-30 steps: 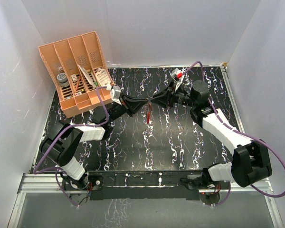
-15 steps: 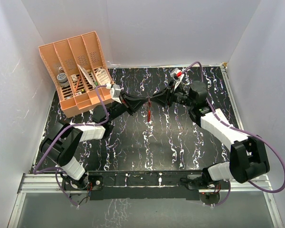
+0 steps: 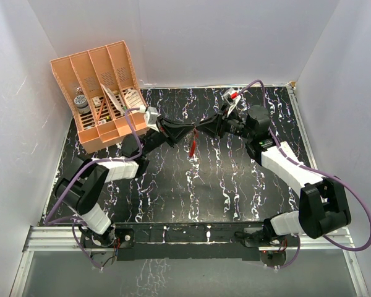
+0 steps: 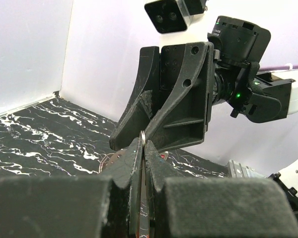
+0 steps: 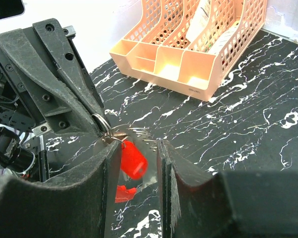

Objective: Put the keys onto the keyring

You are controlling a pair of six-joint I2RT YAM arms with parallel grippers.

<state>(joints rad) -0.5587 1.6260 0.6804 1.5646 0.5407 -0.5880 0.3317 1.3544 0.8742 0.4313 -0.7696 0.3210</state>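
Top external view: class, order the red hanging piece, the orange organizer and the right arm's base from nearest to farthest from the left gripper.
From the left gripper:
1. red hanging piece, right beside the fingertips, mid-table.
2. orange organizer, far-left corner.
3. right arm's base, near-right edge.

Ring (image 5: 100, 120) is gleaming as polished metal, and red tag (image 5: 132, 159) is shining like glossy plastic. Left tool (image 4: 143, 146) and right tool (image 5: 135, 144) are looking matt, grainy black. Bench (image 3: 173, 185) is glinting, glossy and marbled.
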